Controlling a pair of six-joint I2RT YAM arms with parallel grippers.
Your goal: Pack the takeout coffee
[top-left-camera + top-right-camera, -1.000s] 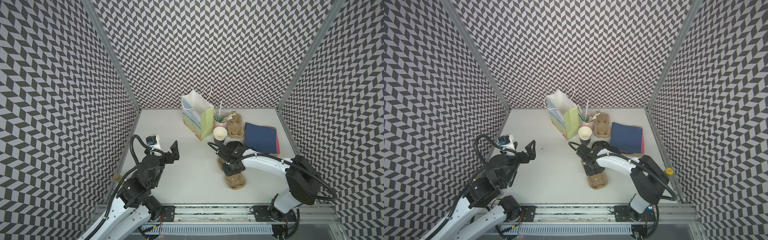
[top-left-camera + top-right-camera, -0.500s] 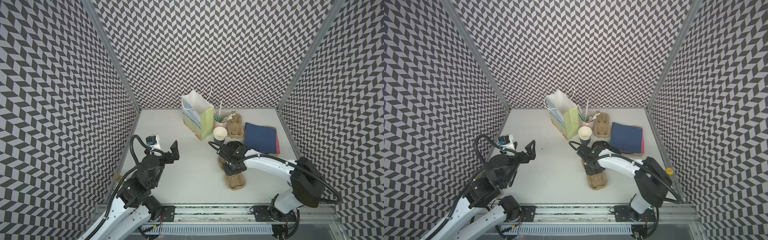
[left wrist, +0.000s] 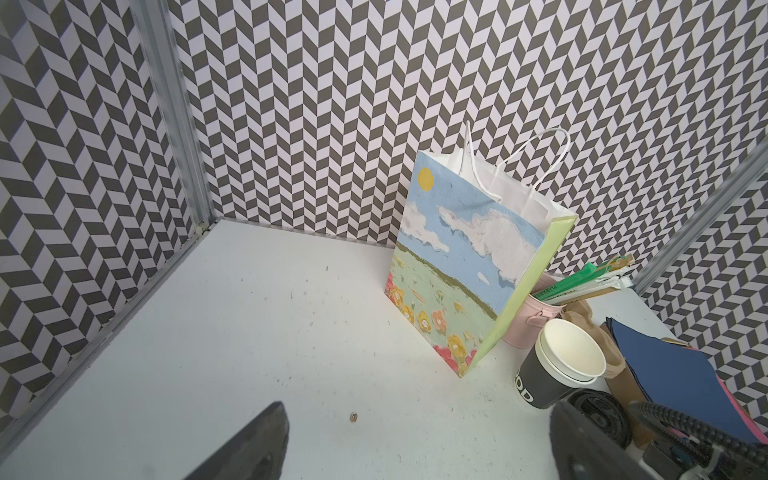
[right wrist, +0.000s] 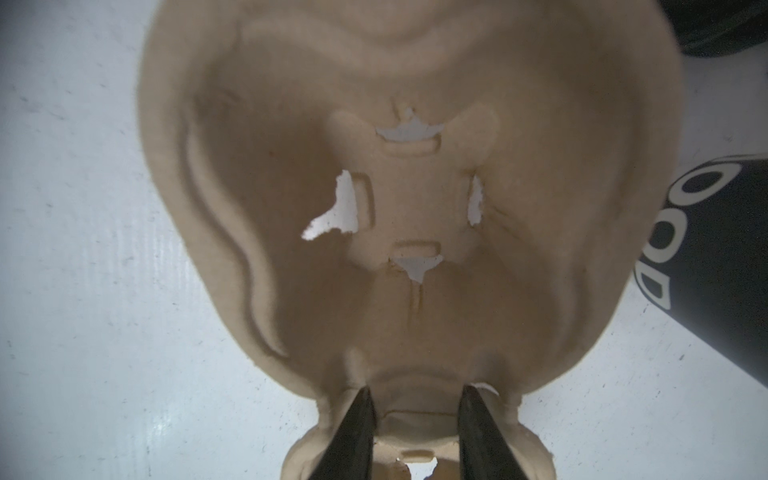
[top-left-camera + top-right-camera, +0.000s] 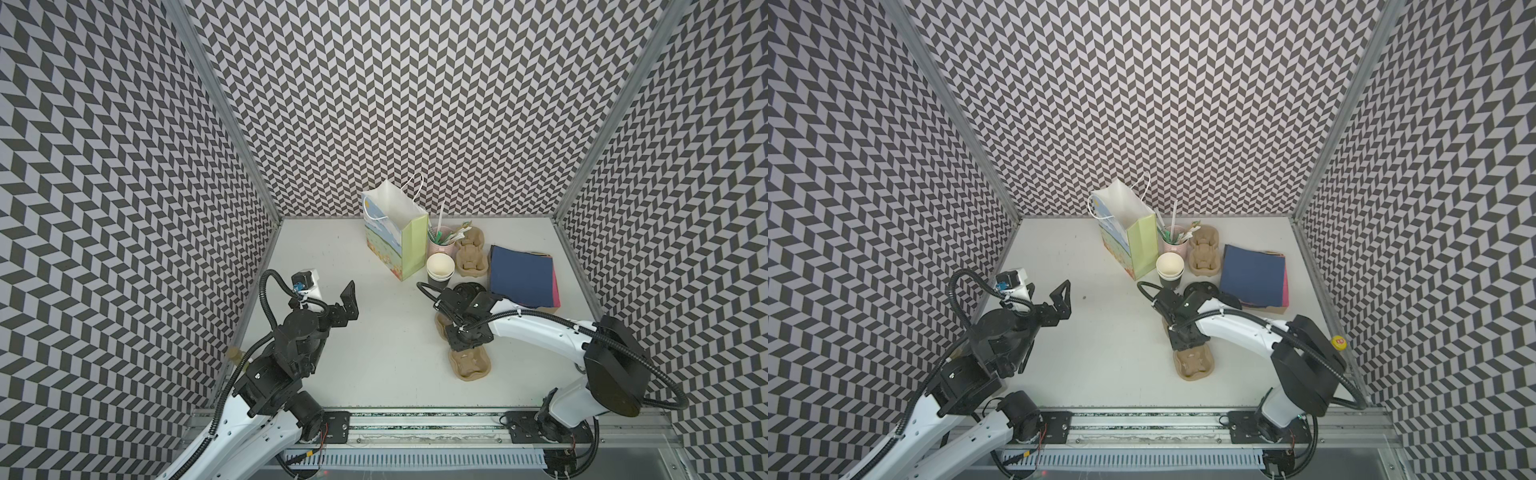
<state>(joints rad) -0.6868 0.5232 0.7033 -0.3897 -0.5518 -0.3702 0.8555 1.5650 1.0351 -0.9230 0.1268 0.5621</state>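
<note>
Two pincers, two different states, so check both. Your right pincer [image 4: 417, 399] is closed partway, its fingers [image 4: 357, 432] set tight on either side of the narrow middle ridge of the tan cup carrier [image 4: 415, 208]. One well lies out ahead of the fingertips and the other back under the wrist (in both top views the arm hides the grip, so only the carrier's near end [image 5: 469, 363] [image 5: 1194, 361] shows). White table [image 5: 374, 332] shows thru the torn slots in the well, but I can't tell whether the carrier is lifted off it. The coffee cup [image 5: 439, 270] [image 5: 1170, 268] [image 4: 715, 257] isn't in either pincer. It stands upright and uncovered, black outside and cream inside, just beside the carrier's far well, a little beyond the right pincer's reach. Its doubled rim [image 3: 569, 361] looks like two cups nested. The black lid [image 5: 469, 289] [image 5: 1200, 287] lies flat on the table right by the right pincer's wrist, between it and the navy napkins [image 5: 521, 276] [image 5: 1252, 276]. Beyond the cup from that pincer stand the pink cup of straws [image 5: 441, 245] and the gift bag [image 5: 395, 237] [image 5: 1129, 237] [image 3: 465, 266], the bag upright w/ its mouth open. Your left pincer [image 3: 417, 407] is spread wide w/ nothing between its fingers, raised above bare table and well apart from the cup. The bag is ahead of it and the cup ahead toward the other arm.
</note>
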